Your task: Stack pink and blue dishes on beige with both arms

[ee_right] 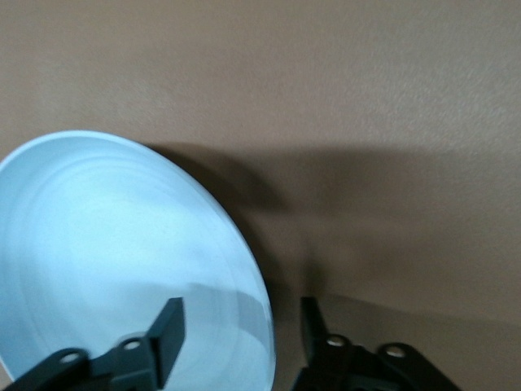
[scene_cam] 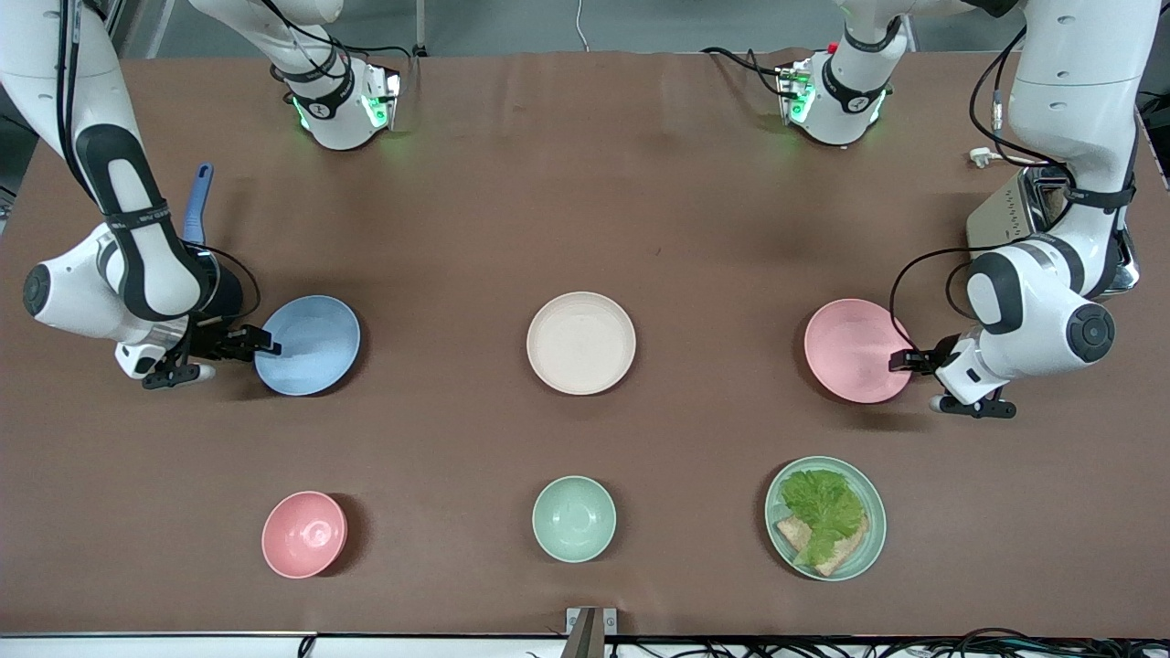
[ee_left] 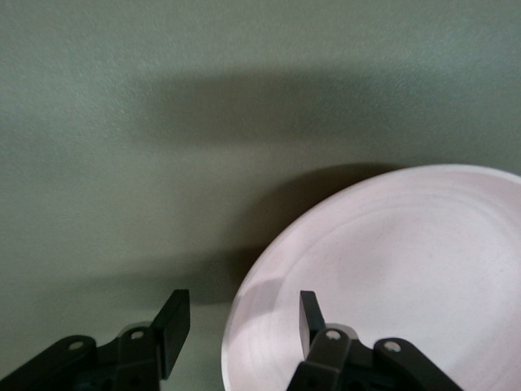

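The cream-beige plate (scene_cam: 581,343) lies at the table's middle. Toward the left arm's end rests the pale pink plate (scene_cam: 852,349). My left gripper (scene_cam: 902,362) is open at its rim. In the left wrist view one finger (ee_left: 309,319) is over the pink plate (ee_left: 391,269) and the other is outside the edge, so the left gripper (ee_left: 242,326) straddles the rim. The light blue plate (scene_cam: 309,344) lies toward the right arm's end. There my right gripper (scene_cam: 266,347) is open too, and the right gripper (ee_right: 240,330) straddles the blue plate's (ee_right: 106,261) rim.
Nearer the camera stand a small pink bowl (scene_cam: 304,534), a mint-green bowl (scene_cam: 574,518) and a mint-green plate (scene_cam: 868,539) with lettuce and bread. A metal toaster (scene_cam: 1015,215) sits by the left arm. A blue handle (scene_cam: 197,203) sticks up by the right arm.
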`<act>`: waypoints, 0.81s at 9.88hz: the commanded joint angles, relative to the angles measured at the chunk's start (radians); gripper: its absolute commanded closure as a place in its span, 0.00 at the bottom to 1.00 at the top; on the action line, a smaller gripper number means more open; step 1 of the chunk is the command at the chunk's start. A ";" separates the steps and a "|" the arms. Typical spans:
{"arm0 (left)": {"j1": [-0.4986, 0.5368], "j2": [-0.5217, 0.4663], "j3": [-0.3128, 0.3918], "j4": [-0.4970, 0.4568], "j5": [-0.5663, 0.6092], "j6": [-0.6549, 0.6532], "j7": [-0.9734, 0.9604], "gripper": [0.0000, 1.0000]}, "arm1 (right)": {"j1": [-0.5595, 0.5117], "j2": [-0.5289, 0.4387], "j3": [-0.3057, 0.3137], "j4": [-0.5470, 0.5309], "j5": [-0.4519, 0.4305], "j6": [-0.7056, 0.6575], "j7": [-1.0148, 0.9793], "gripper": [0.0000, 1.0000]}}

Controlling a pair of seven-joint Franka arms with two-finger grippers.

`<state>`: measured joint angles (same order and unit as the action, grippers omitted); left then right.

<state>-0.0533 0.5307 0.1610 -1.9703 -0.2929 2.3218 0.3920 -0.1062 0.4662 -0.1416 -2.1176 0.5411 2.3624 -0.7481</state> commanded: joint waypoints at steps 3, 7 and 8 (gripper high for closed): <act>0.004 0.003 -0.004 -0.048 -0.118 0.050 0.102 0.97 | -0.012 0.000 0.005 -0.027 0.051 0.002 -0.027 0.75; -0.005 -0.159 -0.046 -0.108 -0.120 0.016 0.108 1.00 | -0.010 -0.006 -0.006 0.011 0.063 -0.055 0.004 0.99; -0.005 -0.196 -0.087 -0.108 -0.118 -0.008 0.105 1.00 | 0.005 -0.023 -0.041 0.069 0.060 -0.151 0.069 0.99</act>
<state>-0.0521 0.3986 0.1162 -2.0236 -0.3936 2.3251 0.4926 -0.1088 0.4653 -0.1578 -2.0932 0.5848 2.2889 -0.7298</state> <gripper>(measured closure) 0.938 0.899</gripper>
